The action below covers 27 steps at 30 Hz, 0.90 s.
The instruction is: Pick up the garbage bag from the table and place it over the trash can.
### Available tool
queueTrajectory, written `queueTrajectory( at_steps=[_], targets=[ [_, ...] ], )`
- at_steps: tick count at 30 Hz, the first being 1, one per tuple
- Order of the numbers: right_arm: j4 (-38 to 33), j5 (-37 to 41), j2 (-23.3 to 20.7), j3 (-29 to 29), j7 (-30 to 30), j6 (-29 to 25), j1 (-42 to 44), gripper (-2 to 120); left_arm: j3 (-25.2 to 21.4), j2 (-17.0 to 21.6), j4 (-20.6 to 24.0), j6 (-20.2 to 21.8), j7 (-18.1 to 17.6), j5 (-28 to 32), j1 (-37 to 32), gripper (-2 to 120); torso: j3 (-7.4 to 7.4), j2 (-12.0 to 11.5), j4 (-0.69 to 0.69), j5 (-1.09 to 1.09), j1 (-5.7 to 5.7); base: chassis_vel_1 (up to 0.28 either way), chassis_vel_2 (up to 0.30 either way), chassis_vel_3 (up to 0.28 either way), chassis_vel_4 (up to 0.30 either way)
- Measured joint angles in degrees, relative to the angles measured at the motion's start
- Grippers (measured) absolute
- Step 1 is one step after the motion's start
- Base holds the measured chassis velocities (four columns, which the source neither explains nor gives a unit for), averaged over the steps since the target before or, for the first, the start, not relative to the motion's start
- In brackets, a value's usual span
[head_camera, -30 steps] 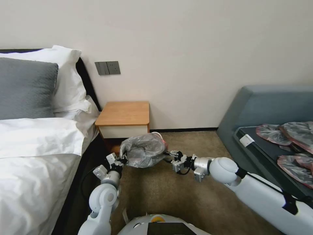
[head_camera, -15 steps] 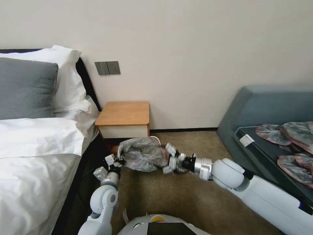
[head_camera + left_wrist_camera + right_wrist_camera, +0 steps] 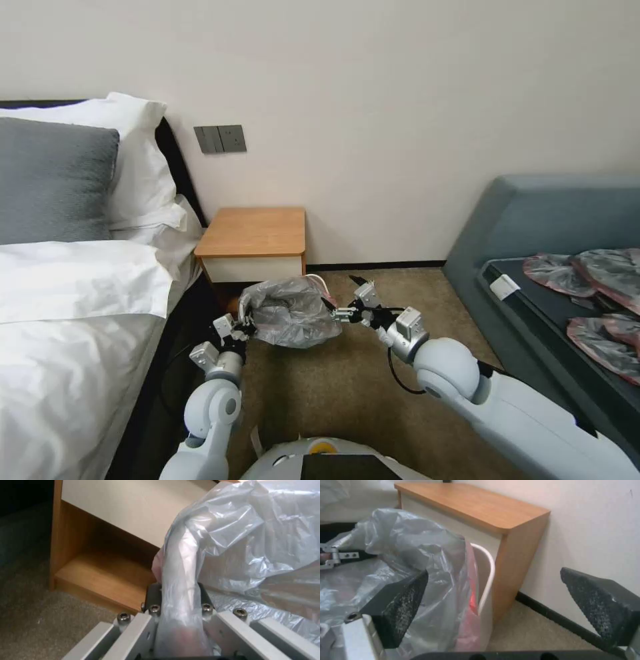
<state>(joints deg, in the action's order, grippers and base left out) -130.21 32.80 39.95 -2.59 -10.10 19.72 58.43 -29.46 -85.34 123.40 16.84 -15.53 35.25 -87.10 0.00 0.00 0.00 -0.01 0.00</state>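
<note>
Where the carpet meets the front of the table (image 3: 253, 232), sits the garbage bag (image 3: 290, 312), crinkled grey and translucent, draped over the trash can (image 3: 485, 580) with a pink-red edge showing at the side nearest the wall. Covers most of the bin; only a strip of cream rolled rim shows beside the nightstand's wooden side. Pinched at the near-left edge by the left gripper (image 3: 244, 328), fingers clamped on a twisted fold of plastic, as the left wrist view makes plain (image 3: 181, 597). Flanked on the opposite side by the right gripper (image 3: 340, 311), jaws spread wide, one textured pad (image 3: 403, 605) touching the bag's wall, the other out in open air toward the skirting. Farther out: white-sheeted bed (image 3: 73, 320) to the left, grey-blue sofa (image 3: 547, 220) to the right with several flattened bags (image 3: 587, 280) on a dark tray.
</note>
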Motion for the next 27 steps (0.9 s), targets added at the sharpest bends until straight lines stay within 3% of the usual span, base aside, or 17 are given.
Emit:
queueTrajectory(
  at_steps=[4, 7, 10, 20, 21, 27],
  targets=[
    [1.66, -2.1, 0.69, -0.57, 0.39, 0.92, -0.56, 97, 0.15, -0.1, 0.21, 0.0, 0.05, 0.02, -0.14, 3, 0.0, 0.0, 0.0, 0.0, 0.0, 0.0, 0.0, 0.0, 0.0],
    [2.86, -3.44, 0.82, -0.92, 0.72, 1.09, -0.8, 88, 0.25, -0.09, 0.48, 0.0, 0.06, 0.05, -0.26, 3, 0.0, 0.0, 0.0, 0.01, 0.0, 0.0, 0.0, 0.0, 0.0],
    [4.21, -4.69, 0.82, -1.29, 1.2, 1.08, -0.93, 72, 0.44, -0.05, 0.66, 0.01, 0.06, 0.1, -0.23, 3, 0.0, 0.0, 0.0, 0.01, 0.0, 0.0, 0.0, 0.0, 0.0],
    [3.83, -6.02, 0.77, -1.88, 2.4, 1.06, -0.69, 42, 0.56, -0.15, 0.64, 0.14, 0.05, 0.14, -0.09, 3, 0.0, 0.0, 0.0, 0.01, 0.0, 0.0, 0.0, 0.0, 0.0],
    [3.77, -6.11, 0.77, -2.02, 2.67, 1.06, -0.67, 32, 0.7, -0.29, 0.6, 0.19, 0.04, 0.14, -0.03, 3, 0.0, 0.0, 0.0, 0.01, 0.0, 0.0, 0.0, 0.0, 0.0],
    [3.56, -6.48, 0.9, -2.14, 3.08, 1.06, -0.63, 12, 0.88, -0.56, 0.48, 0.25, 0.02, 0.14, 0.11, 3, 0.0, 0.0, 0.0, 0.01, 0.0, 0.0, 0.0, 0.0, 0.0]
  ],
)
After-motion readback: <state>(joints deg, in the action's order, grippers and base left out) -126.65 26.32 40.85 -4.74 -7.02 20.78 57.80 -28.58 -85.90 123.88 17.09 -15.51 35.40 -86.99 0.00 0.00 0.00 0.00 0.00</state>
